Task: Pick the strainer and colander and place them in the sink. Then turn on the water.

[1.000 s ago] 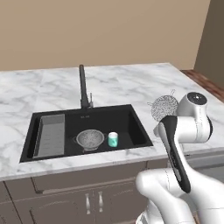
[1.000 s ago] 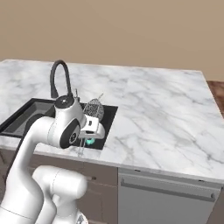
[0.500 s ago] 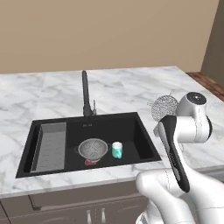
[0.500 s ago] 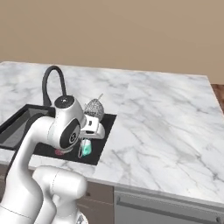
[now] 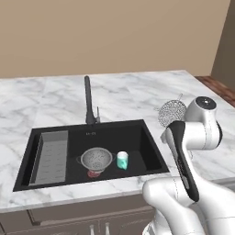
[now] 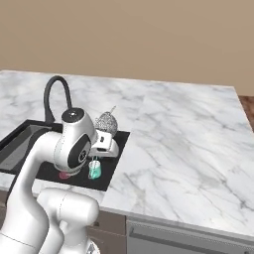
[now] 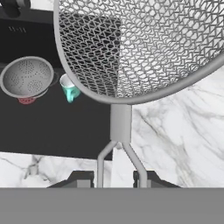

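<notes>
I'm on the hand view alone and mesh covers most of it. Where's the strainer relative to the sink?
Observer: In the left base view the strainer is held in the air by the sink's right rim, apparently over the counter.
Operator: Is the tap on?
Observer: Nothing runs from the faucet.
Operator: What's at the sink's other end?
Observer: A grey ribbed rack lies at the left end, apart from the colander.

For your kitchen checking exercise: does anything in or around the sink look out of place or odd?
A small teal cup stands in the sink beside the colander, which sits over the red drain. The strainer hangs above the counter, in the gripper.
</notes>
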